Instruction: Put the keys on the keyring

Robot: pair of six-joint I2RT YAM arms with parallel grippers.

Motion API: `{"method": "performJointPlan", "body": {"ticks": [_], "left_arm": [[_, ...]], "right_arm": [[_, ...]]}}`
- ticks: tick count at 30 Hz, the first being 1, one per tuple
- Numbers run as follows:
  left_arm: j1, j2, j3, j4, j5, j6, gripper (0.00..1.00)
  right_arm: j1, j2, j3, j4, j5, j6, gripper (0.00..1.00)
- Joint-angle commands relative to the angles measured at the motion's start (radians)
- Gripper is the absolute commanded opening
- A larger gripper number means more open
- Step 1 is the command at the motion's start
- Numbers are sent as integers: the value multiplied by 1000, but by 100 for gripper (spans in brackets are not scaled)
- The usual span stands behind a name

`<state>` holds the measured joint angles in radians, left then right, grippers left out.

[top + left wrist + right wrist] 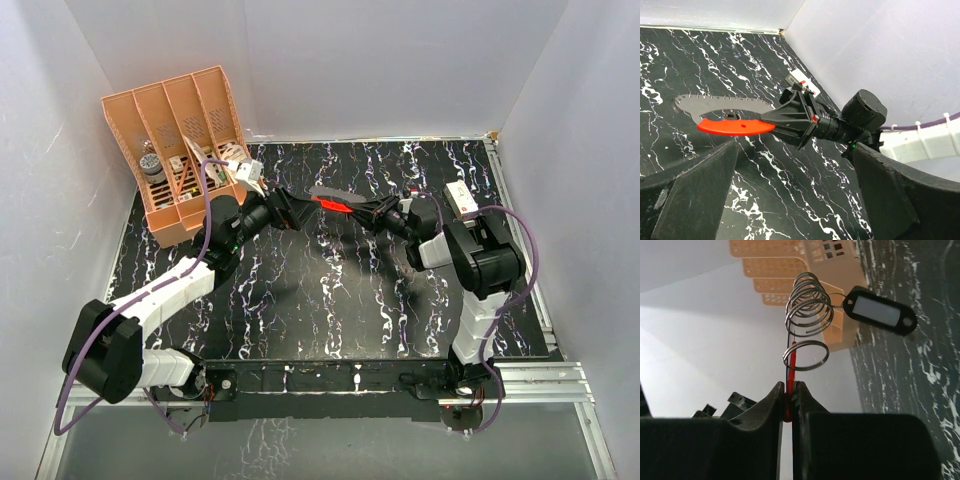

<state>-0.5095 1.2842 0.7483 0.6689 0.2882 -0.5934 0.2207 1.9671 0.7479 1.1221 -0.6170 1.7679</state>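
Black fingers of the right pincer (788, 395) are pressed together on the thin red edge of the keyring (732, 126), which is held aloft over the middle of the bench (300, 310). Just beyond the fingertips, a stack of wire rings (807, 310) is seen around that edge in the right wrist view. The keys (879, 311), a small dark tag with a pale window, hang from the topmost ring. Whether every ring is truly threaded on cannot be told. The left pincer (795, 155) is spread fully and holds nothing, and it is faced towards the keyring from close by. Further back, a small white box (801, 80) lies on the bench, and an orange organiser (215, 105) is stood at the far left corner.

The grip is judged narrow: the keyring could be twisted out of the fingers by a push from the left pincer, or the rings shaken loose. With both pincers so near, a knock between them is also possible. No writing can be read: the tag's window is blank, and only a red mark is made out on the box.
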Motion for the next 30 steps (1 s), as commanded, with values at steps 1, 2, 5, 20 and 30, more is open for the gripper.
{"method": "performJointPlan", "body": {"ticks": [1,2,5,20,30], "left_arm": [[2,-22,-3,7,-6,9,99],[2,-24,-5,9,-6,8,99],[2,-32,-18,16,-9,7,99],[2,-63,-47,15,-23,25,99],[3,-62,-57,20,-23,30,99]], "right_arm": [[0,-110,-21,-153,-15,-145,0],[0,-117,-35,-155,-19,-146,0],[1,-136,-71,-192,-32,-171,0],[76,-59,87,-344,-87,-338,0],[92,-119,4,-438,-95,-404,0]]}}
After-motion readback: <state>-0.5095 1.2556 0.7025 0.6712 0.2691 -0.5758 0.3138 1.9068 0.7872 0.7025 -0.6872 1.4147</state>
